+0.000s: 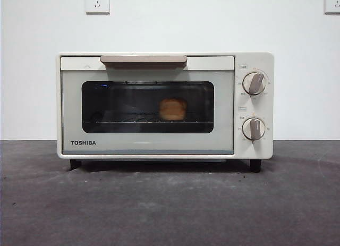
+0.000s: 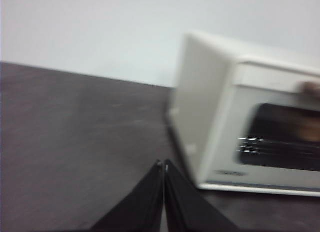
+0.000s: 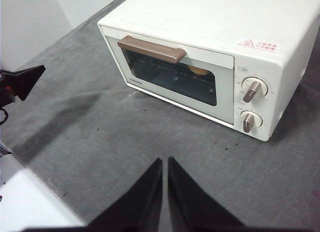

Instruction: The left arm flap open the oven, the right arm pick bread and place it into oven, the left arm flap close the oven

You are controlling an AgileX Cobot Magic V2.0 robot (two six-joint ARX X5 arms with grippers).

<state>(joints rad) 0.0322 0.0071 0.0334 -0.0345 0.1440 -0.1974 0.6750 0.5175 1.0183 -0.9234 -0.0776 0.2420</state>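
The cream-white oven (image 1: 159, 145) stands at the middle of the table with its door closed, beige handle (image 1: 143, 59) at the top. Behind the dark glass the bread (image 1: 172, 109) rests on the wire rack, right of centre. The right wrist view shows the oven (image 3: 210, 26) from above and in front, the bread (image 3: 200, 70) just visible through the window. My right gripper (image 3: 165, 162) hangs shut and empty above the mat, well back from the oven. My left gripper (image 2: 163, 164) is shut and empty, off the oven's (image 2: 210, 106) left side; that view is blurred.
Two beige knobs (image 1: 255, 83) sit on the oven's right panel. A grey mat (image 1: 170, 203) covers the table in front of a white wall with sockets (image 1: 98, 1). The left arm's black tip (image 3: 22, 81) shows at the edge of the right wrist view.
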